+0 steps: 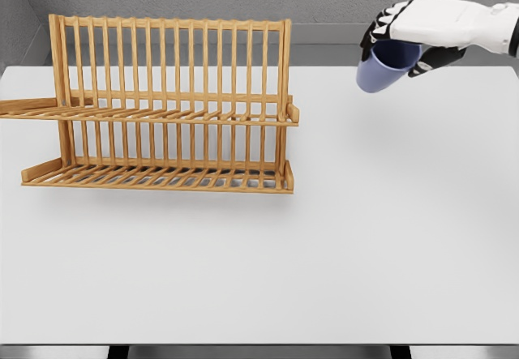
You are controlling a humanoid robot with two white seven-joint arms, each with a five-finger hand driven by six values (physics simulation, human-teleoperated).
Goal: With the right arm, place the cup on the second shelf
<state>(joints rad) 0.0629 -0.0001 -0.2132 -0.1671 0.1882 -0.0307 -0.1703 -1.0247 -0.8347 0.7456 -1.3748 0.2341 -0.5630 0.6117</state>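
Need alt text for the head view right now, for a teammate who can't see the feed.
The right hand holds a blue cup tilted in the air at the upper right, above the white table and well to the right of the wooden two-shelf dish rack. Both rack shelves hold nothing, and the left arm is out of view.

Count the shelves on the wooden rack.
2. The upper shelf runs across the rack at mid-height; the lower shelf sits at its base on the table. Both are bare.
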